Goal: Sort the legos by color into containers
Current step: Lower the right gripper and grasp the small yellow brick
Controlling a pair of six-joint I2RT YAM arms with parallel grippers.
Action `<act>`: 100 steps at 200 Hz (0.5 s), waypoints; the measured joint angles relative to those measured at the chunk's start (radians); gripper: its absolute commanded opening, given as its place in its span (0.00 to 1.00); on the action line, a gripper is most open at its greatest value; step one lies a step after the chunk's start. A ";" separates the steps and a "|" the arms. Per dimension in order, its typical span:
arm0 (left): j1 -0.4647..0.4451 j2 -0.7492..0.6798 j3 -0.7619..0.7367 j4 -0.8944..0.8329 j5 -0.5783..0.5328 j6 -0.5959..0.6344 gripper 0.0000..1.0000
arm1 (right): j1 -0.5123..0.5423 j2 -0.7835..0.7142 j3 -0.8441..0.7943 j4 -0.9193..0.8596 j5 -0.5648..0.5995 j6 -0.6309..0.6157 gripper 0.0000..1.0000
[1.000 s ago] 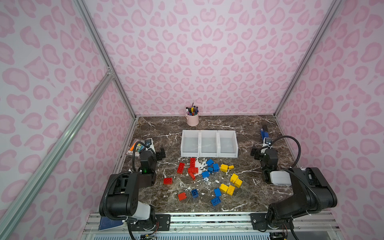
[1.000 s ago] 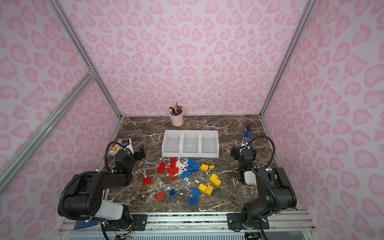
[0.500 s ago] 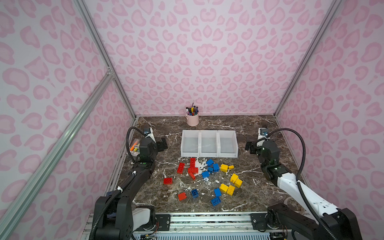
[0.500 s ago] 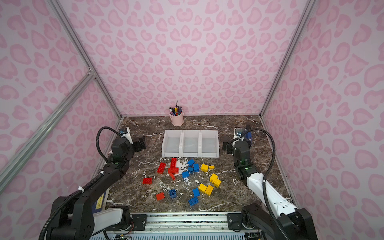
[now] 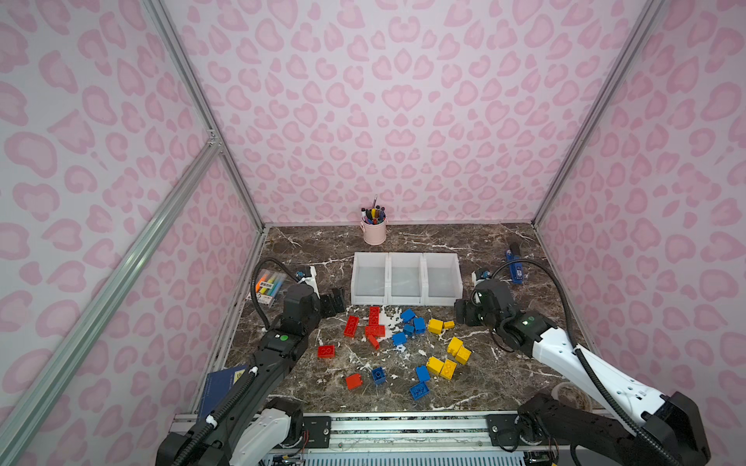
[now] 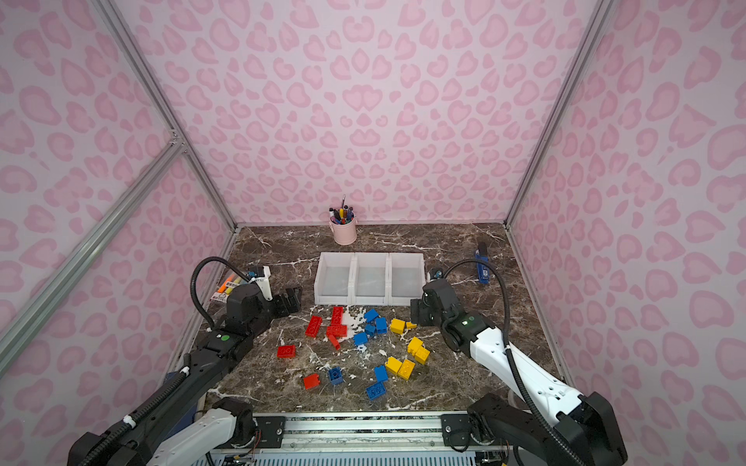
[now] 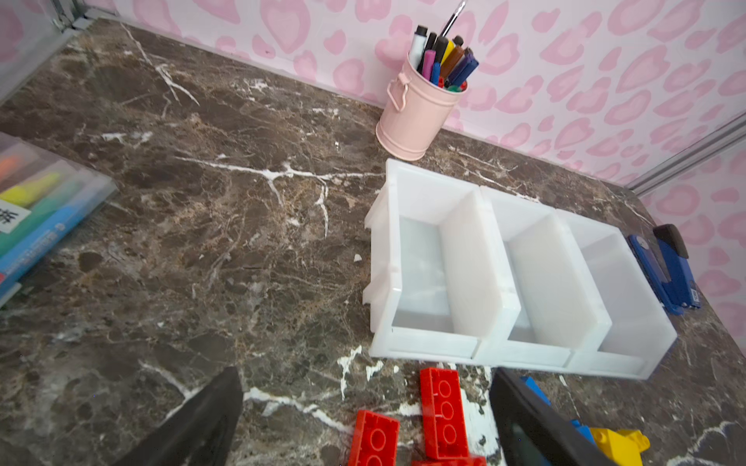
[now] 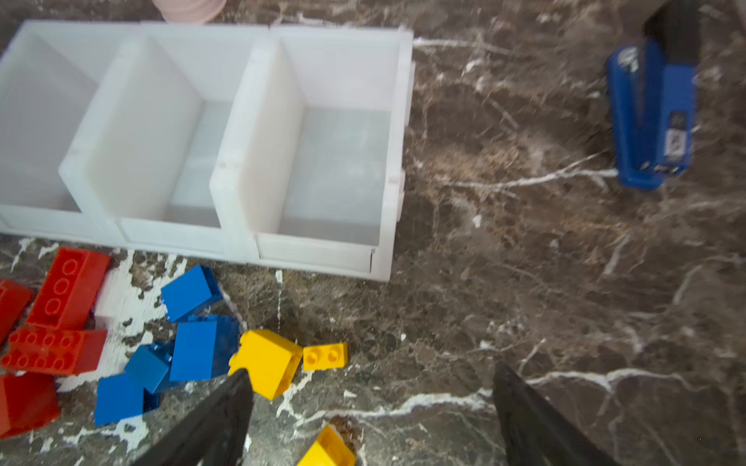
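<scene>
red, blue, yellow legos (image 5: 399, 339) (before containers (image 5: 405, 299))

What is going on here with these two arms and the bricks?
The job is sorting small red, blue and yellow plastic bricks into three joined white plastic bins. All bricks lie on the dark marble table; the bins are empty. The left gripper hovers near red bricks, the right gripper near a yellow one, jaws open, holding nothing.

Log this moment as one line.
left gripper: open, empty | right gripper: open, empty | containers: empty | legos: all unsorted on table
</scene>
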 measured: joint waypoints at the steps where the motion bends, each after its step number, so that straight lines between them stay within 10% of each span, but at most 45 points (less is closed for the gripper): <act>1: -0.002 0.000 -0.001 -0.002 0.000 -0.002 0.97 | 0.004 0.003 -0.001 -0.002 0.000 0.005 0.90; 100: -0.101 0.039 0.003 -0.060 -0.036 -0.037 0.97 | 0.172 0.253 0.078 -0.004 0.043 0.245 0.80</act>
